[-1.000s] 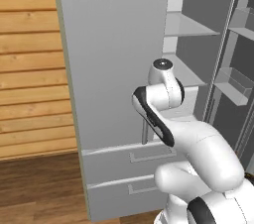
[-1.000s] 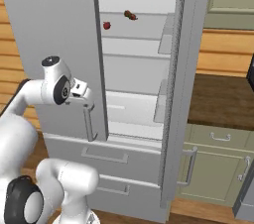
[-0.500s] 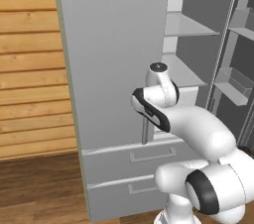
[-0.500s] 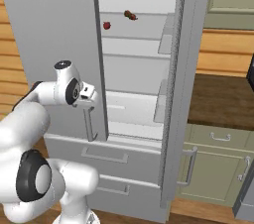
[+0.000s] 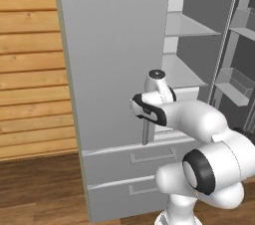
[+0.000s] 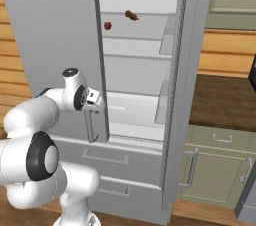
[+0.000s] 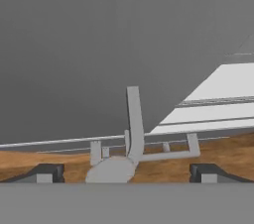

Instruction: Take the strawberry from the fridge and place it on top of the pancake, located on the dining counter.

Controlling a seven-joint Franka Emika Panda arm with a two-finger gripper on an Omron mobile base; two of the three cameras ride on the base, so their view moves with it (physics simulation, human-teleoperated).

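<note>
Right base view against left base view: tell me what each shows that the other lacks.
Right base view alone: the strawberry on an upper fridge shelf, a dark red-brown strip of food behind it, and green cabinets. Left base view alone: door bins. Both: the fridge, its lower drawers and the arm beside the vertical door handle.

The fridge (image 6: 140,70) top (and door tops) runs past the frame.

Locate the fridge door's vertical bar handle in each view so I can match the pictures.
Left base view: grey vertical bar handle at lower centre, just under the wrist.
Right base view: lower left, beside the door edge.
Hand view: centre, rising between the open claw tips.
Shared landmark: light-grey fridge door.
</note>
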